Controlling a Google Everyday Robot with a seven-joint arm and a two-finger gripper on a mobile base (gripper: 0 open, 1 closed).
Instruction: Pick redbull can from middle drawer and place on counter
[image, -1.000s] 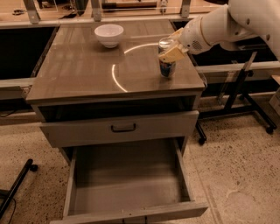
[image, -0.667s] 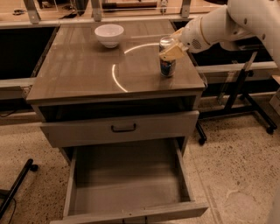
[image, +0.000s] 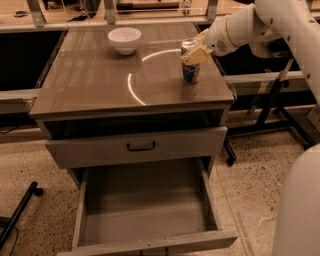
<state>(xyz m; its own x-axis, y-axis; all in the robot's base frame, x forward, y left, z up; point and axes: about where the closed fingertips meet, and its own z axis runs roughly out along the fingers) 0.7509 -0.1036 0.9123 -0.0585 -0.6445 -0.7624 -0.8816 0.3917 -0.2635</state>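
- The gripper (image: 193, 54) is at the upper part of the redbull can (image: 190, 71), meeting it from the right-hand side of the view.
- The gripper is clamped on the can.
- The redbull can stands upright on the worktop (image: 95, 85), near its right edge, with its base on the surface.
- The white arm (image: 240, 30) extends from the gripper toward the upper right.
- A curved light reflection (image: 135, 85) lies on the worktop, left of the can.
- A white bowl (image: 124, 39) stands on the worktop, well apart from the can, toward the rear left.
- Below the worktop, a closed drawer front (image: 100, 150) carries a black bar handle (image: 141, 146).
- The middle drawer (image: 145, 200) beneath it is pulled out, bare bottom exposed.
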